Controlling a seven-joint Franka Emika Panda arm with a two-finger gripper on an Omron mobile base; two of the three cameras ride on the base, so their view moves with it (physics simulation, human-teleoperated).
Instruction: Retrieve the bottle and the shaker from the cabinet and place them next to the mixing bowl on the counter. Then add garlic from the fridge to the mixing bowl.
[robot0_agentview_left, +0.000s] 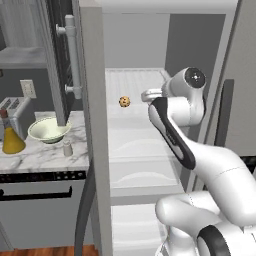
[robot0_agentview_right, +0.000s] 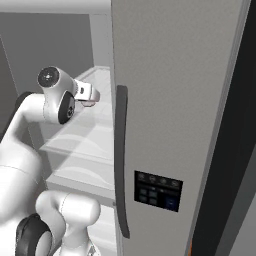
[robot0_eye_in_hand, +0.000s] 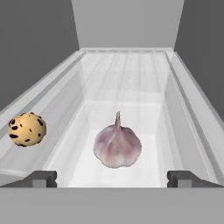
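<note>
Dark fingertips stand far apart at the bottom of the hand view — the jaws (robot0_eye_in_hand: 112, 178) are wide open and hold nothing. Between them and just ahead lies the garlic (robot0_eye_in_hand: 117, 146), stem up, on a white shelf (robot0_eye_in_hand: 127, 83) inside the fridge (robot0_agentview_left: 95, 125). Left of it sits a speckled cookie (robot0_eye_in_hand: 26, 129). Out on the counter (robot0_agentview_left: 42, 155) — the mixing bowl (robot0_agentview_left: 48, 130), with the bottle (robot0_agentview_left: 12, 137) and shaker (robot0_agentview_left: 67, 148) nearby.

Shelf ahead: bare white fridge shelf (robot0_eye_in_hand: 127, 83) runs open behind the garlic (robot0_eye_in_hand: 117, 146).
Left side: cookie (robot0_eye_in_hand: 26, 129) sits well apart from the garlic.
Sides: shelf walls narrow the lane.
</note>
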